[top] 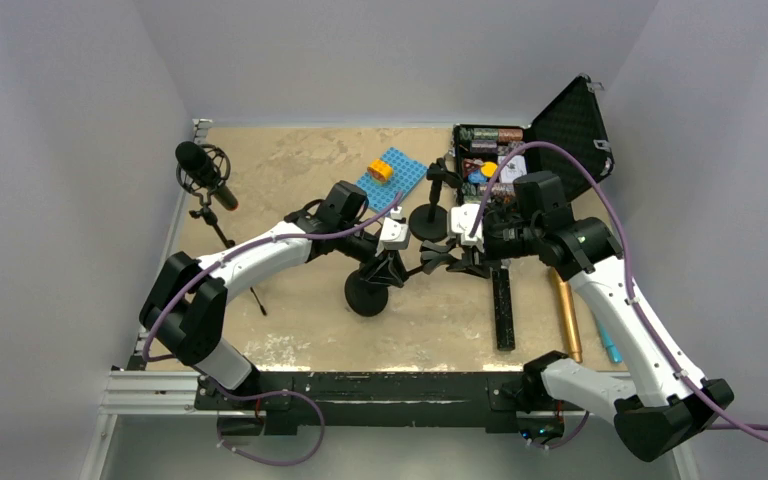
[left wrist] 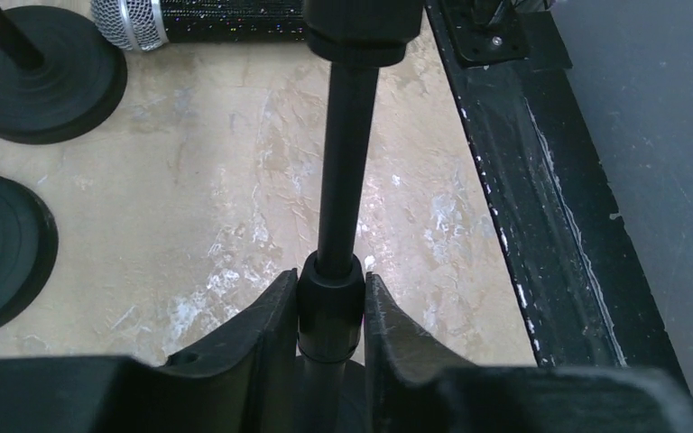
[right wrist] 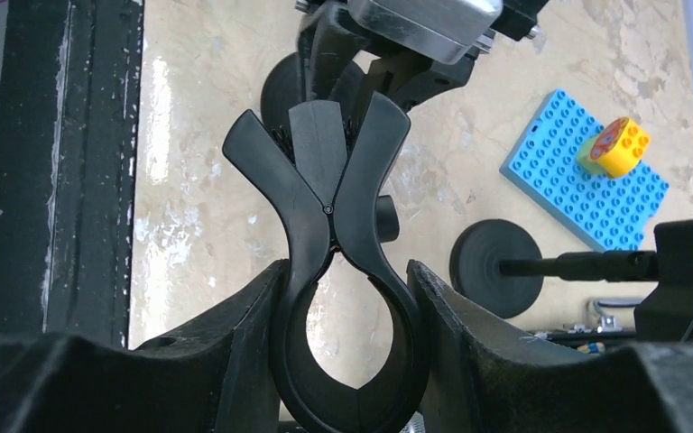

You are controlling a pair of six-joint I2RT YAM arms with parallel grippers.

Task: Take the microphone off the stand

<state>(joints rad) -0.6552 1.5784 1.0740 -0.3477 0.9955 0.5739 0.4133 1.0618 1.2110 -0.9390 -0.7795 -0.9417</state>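
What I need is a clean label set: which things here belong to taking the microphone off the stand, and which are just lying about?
Job: stand pole, between the left fingers; clip, between the right fingers, empty; microphone, lying on the table.
Lying about: blue baseplate; yellow brick on it; tripod microphone; open case; gold tube.

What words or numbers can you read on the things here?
None: no word, number or brand can be read in any view.
On the yellow block: a round orange mark, too blurred to read.
In the open black case: the things inside may have labels, but they are too small to read.
On the handheld microphone: no writing shows.
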